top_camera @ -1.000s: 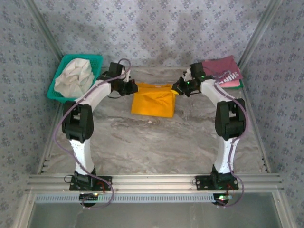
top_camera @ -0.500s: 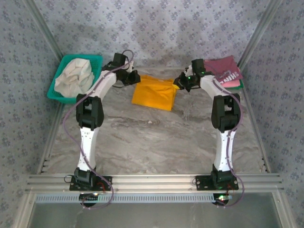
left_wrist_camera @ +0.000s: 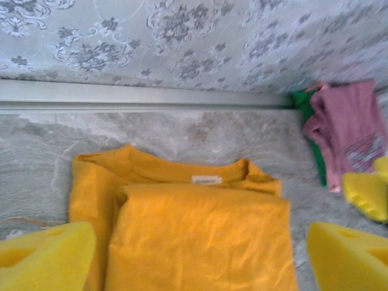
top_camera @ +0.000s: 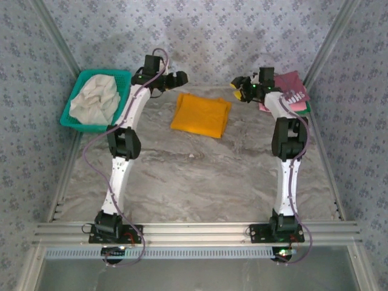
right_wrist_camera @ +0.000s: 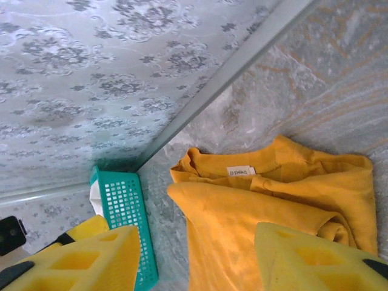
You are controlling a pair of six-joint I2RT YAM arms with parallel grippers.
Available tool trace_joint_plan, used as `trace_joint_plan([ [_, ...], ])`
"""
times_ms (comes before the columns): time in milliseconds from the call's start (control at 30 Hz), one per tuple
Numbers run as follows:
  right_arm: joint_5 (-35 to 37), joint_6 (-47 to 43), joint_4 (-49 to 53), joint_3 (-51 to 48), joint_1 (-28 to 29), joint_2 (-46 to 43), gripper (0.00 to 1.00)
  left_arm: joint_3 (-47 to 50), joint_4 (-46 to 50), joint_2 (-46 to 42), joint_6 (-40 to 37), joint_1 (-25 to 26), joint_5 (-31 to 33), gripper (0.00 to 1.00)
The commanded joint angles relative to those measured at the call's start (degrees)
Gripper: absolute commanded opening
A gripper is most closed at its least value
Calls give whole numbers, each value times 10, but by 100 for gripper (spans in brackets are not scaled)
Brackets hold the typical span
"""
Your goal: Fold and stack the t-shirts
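Observation:
The mustard-yellow t-shirt (top_camera: 200,115) lies folded on the marble table, its collar and label toward the back wall (left_wrist_camera: 200,224) (right_wrist_camera: 267,206). My left gripper (top_camera: 176,78) hangs open above the shirt's back left corner, its yellow pads (left_wrist_camera: 45,254) wide apart and holding nothing. My right gripper (top_camera: 238,85) hovers open beyond the shirt's back right corner, pads (right_wrist_camera: 91,260) apart and holding nothing. A folded maroon t-shirt (top_camera: 290,92) (left_wrist_camera: 354,121) with white lettering lies at the back right on top of a pink one (top_camera: 298,107).
A teal basket (top_camera: 73,97) (right_wrist_camera: 124,212) holding a cream cloth (top_camera: 94,97) stands at the back left. Something green (left_wrist_camera: 309,139) lies under the maroon and pink pile. The patterned back wall and a metal rail (left_wrist_camera: 145,97) run close behind both grippers.
Both grippers let go of the yellow shirt, opened, and moved back toward the far wall. The shirt now rests folded, a little farther back.

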State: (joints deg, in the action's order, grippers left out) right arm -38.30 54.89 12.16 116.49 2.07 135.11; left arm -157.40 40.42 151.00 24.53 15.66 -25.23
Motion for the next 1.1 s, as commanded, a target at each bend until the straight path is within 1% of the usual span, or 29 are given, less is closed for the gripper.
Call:
trace_joint_plan([
  [0, 4, -83, 54, -21, 32, -79, 55, 106, 23, -94, -51, 36, 26, 71],
  [33, 12, -110, 70, -40, 45, -95, 46, 180, -7, -125, -52, 40, 22, 59],
  [67, 26, -134, 75, -74, 59, -114, 30, 279, -74, -166, -45, 42, 11, 46],
  [100, 44, -151, 71, -105, 76, -129, 7, 377, -152, -205, -29, 42, 6, 38],
  [133, 65, -161, 70, -125, 91, -139, 0, 458, -217, -235, -13, 41, 8, 28],
  [167, 88, -166, 70, -137, 107, -141, 0, 529, -281, -258, 3, 39, 8, 18],
  [200, 104, -167, 75, -137, 121, -134, 0, 564, -315, -265, 17, 39, 1, 12],
  [233, 109, -168, 79, -132, 129, -122, 0, 573, -321, -259, 26, 38, -12, 6],
  [267, 103, -168, 83, -124, 135, -104, 0, 566, -316, -245, 27, 40, -29, 3],
  [333, 86, -155, 79, -103, 142, -66, 0, 537, -285, -214, 20, 45, -34, 0],
  [433, 98, -147, 90, -65, 151, -19, 0, 504, -252, -178, 17, 46, -19, 0],
  [533, 94, -128, 94, -29, 150, 20, 0, 478, -224, -152, 12, 46, 2, 0],
  [633, 91, -124, 105, -8, 149, 49, 0, 460, -200, -128, 21, 46, 1, 0],
  [833, 90, -139, 101, -56, 144, 58, 0, 549, -246, -152, 46, 51, 11, 0],
  [933, 86, -146, 87, -109, 148, 36, 0, 601, -260, -177, 51, 58, 18, 0],
  [1067, 67, -152, 57, -202, 159, -13, 0, 709, -304, -237, 78, 68, 28, 0],
])
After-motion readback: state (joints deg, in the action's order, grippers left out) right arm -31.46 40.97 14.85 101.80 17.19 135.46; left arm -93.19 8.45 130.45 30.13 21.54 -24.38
